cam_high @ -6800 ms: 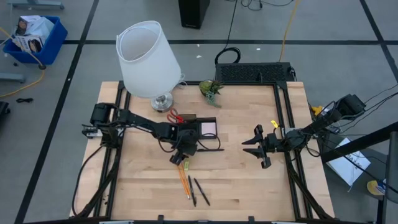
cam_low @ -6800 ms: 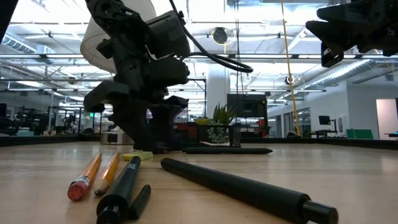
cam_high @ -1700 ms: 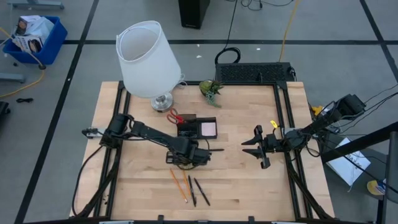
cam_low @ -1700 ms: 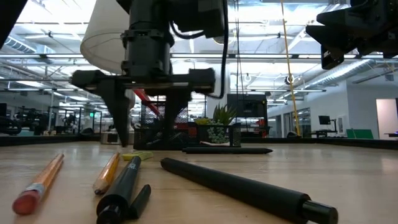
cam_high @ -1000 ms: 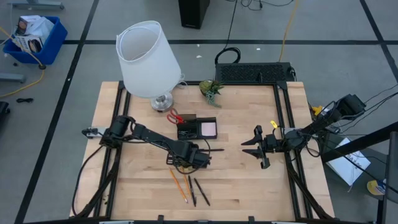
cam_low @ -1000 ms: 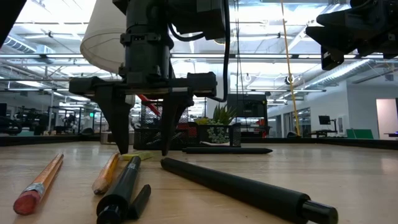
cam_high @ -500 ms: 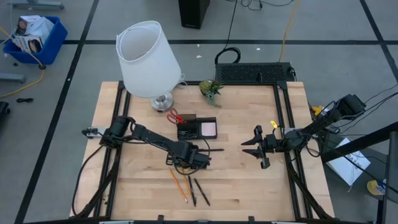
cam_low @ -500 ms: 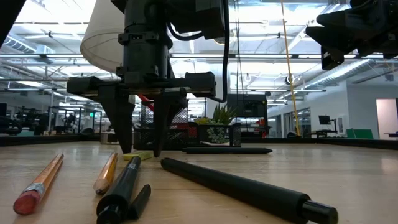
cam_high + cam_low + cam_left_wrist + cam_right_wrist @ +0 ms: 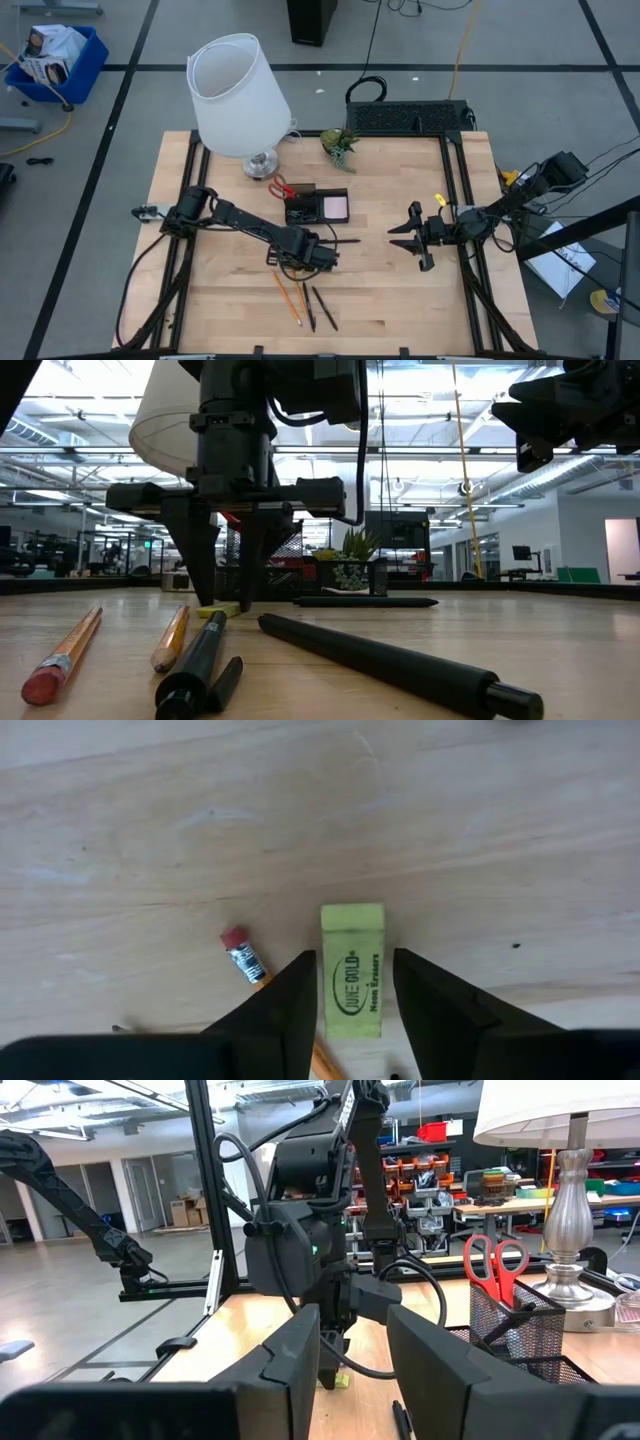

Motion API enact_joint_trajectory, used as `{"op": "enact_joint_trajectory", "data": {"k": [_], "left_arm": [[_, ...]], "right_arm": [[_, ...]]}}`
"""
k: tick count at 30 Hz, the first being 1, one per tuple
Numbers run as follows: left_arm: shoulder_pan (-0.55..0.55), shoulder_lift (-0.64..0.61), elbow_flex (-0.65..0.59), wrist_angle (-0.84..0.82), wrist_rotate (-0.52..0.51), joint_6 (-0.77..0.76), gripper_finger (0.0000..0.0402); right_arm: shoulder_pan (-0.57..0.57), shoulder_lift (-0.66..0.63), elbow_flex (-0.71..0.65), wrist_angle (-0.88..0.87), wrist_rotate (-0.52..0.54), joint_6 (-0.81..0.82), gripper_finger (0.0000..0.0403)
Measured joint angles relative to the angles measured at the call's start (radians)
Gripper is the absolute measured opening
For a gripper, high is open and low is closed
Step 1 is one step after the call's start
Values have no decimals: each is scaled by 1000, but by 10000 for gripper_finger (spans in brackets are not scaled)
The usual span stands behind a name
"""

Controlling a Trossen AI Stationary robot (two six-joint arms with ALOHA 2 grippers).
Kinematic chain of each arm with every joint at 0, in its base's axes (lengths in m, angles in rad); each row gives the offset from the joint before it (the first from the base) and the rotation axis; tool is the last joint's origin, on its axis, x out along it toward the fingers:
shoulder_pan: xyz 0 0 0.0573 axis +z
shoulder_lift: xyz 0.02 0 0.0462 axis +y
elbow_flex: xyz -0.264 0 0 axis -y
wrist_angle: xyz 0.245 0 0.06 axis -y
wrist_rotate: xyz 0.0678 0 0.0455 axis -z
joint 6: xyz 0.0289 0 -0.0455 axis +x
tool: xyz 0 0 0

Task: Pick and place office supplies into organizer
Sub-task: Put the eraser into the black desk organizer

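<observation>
My left gripper (image 9: 354, 960) points straight down at a yellow-green eraser (image 9: 352, 982) lying flat on the wooden table. One finger stands at each long side of it, with a thin strip of wood showing between finger and eraser. In the low view its tips (image 9: 230, 605) reach the tabletop. Two orange pencils (image 9: 290, 295) and two black pens (image 9: 318, 306) lie nearer the front edge. The organizer (image 9: 318, 206) holds a pink sticky pad (image 9: 336, 207) and red-handled scissors (image 9: 497, 1265). My right gripper (image 9: 400, 233) hovers open at the right.
A white lamp (image 9: 238, 95) stands at the far left, with a small green plant (image 9: 340, 143) and a black wire rack (image 9: 410, 118) along the far edge. Another black pen (image 9: 345, 241) lies just right of my left gripper. Bare wood lies between the two arms.
My left gripper has turned and moved into place above the eraser while its fingers have drawn together from wide apart to close on either side of it. The eraser, pens and one pencil have stayed where they were; the other pencil has shifted.
</observation>
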Motion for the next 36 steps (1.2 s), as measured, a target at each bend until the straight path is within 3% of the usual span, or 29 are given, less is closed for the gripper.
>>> {"op": "enact_joint_trajectory", "data": {"k": [36], "left_arm": [[3, -4, -50, 42, 3, -81, 136]], "right_arm": [[0, 0, 0, 0, 0, 0, 116]]}}
